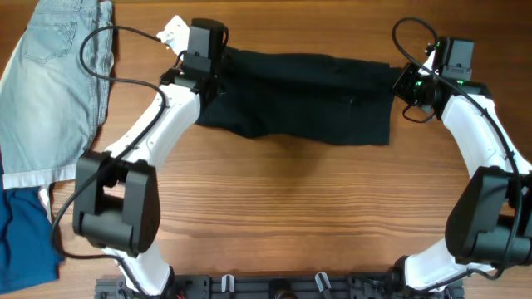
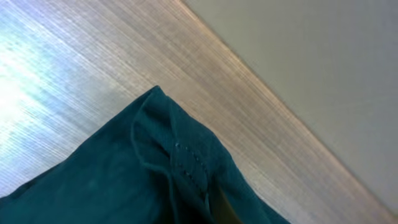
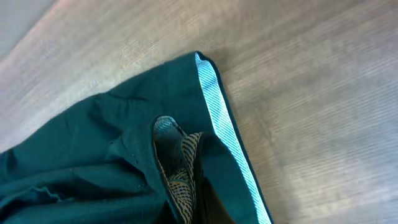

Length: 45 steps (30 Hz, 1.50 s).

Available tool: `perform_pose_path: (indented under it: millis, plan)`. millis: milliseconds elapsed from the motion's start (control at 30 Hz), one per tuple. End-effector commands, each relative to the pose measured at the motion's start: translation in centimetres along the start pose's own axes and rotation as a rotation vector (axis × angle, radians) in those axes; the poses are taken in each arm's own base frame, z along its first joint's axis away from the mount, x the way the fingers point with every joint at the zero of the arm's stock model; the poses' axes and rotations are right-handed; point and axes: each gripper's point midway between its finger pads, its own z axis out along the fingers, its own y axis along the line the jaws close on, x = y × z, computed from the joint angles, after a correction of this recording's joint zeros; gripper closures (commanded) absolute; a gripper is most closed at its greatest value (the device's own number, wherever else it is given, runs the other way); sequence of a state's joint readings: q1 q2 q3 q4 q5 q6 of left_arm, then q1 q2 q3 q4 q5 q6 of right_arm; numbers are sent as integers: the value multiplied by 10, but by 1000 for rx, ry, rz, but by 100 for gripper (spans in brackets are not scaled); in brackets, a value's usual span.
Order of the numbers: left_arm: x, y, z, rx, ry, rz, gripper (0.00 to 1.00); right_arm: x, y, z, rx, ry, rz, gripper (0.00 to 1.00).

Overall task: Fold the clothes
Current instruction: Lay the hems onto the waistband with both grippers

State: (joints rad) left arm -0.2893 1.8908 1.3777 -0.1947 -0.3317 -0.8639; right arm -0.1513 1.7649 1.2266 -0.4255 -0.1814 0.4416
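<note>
The black shorts are held up at both ends over the far middle of the table. My left gripper is at their left end. In the left wrist view the fabric bunches into the jaws at the bottom edge. My right gripper is at their right end. The right wrist view shows the pale waistband lining and a patterned pocket lining gathered into the jaws. Both grippers look shut on the fabric, and the fingertips are hidden by it.
Light-blue denim shorts lie at the far left. A bright blue garment lies below them at the left edge. The table's far edge runs just behind the black shorts.
</note>
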Motion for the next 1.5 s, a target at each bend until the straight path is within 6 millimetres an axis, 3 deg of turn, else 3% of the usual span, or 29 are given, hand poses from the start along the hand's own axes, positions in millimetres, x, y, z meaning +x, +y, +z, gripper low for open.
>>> perform_pose_path:
  millis: [0, 33, 67, 100, 133, 267, 400, 500, 600, 667, 833, 900, 1000, 1033, 1100, 1133, 1233, 1333, 1467]
  plan:
    - [-50, 26, 10, -115, -214, -26, 96, -26, -35, 15, 147, -107, -10, 96]
    - [-53, 26, 10, -116, -237, -33, 91, -32, -26, 24, 106, -133, -40, 85]
    - [-56, 26, 11, -118, -256, -39, 67, -39, -18, 33, 75, -163, -56, 59]
    - [-60, 26, 12, -117, -277, -47, 12, -47, -10, 42, 47, -207, -68, 0]
    - [-68, 26, 13, -113, -311, -63, 0, -57, 1, 51, 12, -264, -84, 0]
    - [-82, 24, 11, -88, -347, -82, 0, -78, 25, 44, -64, -359, -112, 0]
    - [-87, 8, -1, -64, -354, 49, 0, -88, 46, 24, -123, -360, -171, 0]
    - [-76, -8, -15, -49, -317, 210, 0, -83, 47, 12, -101, -319, -232, 0]
    - [-49, -16, -25, -20, -201, 334, 0, -70, 57, 10, -147, -267, -340, 1]
    - [-19, -22, -25, 36, -73, 375, 0, -56, 72, 13, -184, -237, -440, 2]
    - [24, -33, -10, 149, 86, 398, 2, -23, 114, 25, -198, -211, -569, 18]
    - [40, -33, 5, 172, 125, 402, 13, -5, 122, 40, -207, -170, -589, 38]
    - [62, -28, 29, 177, 159, 404, 55, 12, 128, 68, -223, -140, -573, 63]
    - [66, -26, 33, 176, 162, 406, 59, 13, 129, 73, -228, -141, -561, 68]
    - [77, -25, 43, 177, 169, 391, 69, 18, 133, 87, -243, -145, -527, 91]
    - [81, -26, 46, 180, 171, 372, 78, 21, 134, 94, -250, -142, -500, 96]
    - [86, -35, 46, 201, 171, 303, 95, 31, 139, 106, -289, -122, -476, 96]
    - [102, -63, 35, 319, 208, 290, 96, 37, 139, 121, -299, -124, -475, 96]
    - [130, -79, 30, 367, 228, 317, 96, 36, 139, 135, -315, -155, -461, 96]
